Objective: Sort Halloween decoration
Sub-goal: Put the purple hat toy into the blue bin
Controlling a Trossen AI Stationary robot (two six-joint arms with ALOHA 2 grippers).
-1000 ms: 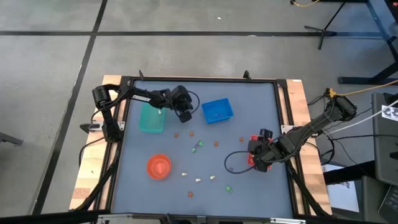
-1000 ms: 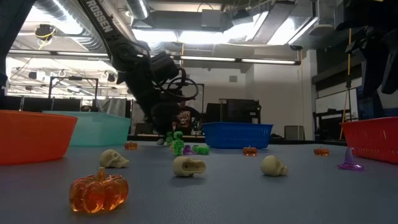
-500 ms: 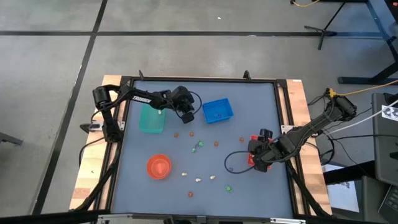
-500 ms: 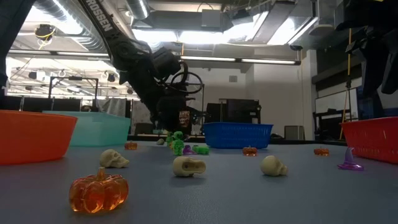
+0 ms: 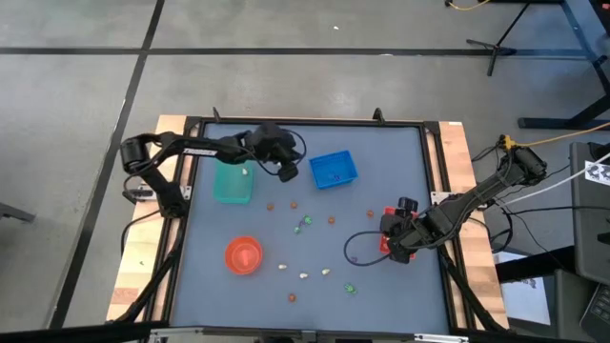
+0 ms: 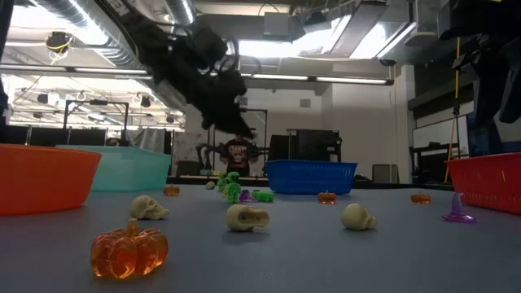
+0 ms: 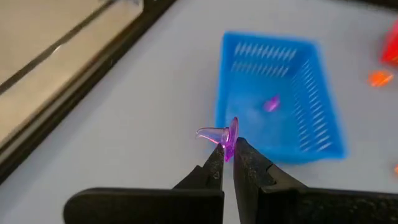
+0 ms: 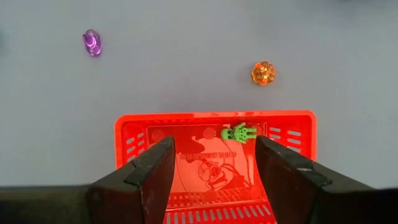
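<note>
The left gripper, pinching a purple witch hat, hovers upper-centre just left of the blue tray (one purple piece inside); next, carry it over and release. The right gripper waits open above the red tray.

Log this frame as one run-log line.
left claw: shut on purple hat, near blue tray | right claw: open, over red tray | green trinket in red tray

Bright ceiling lights glare in the low view, leaving the moving arm dark and motion-blurred. The blue tray looks soft in the left wrist view. Overhead lighting is even, shadows faint.
</note>
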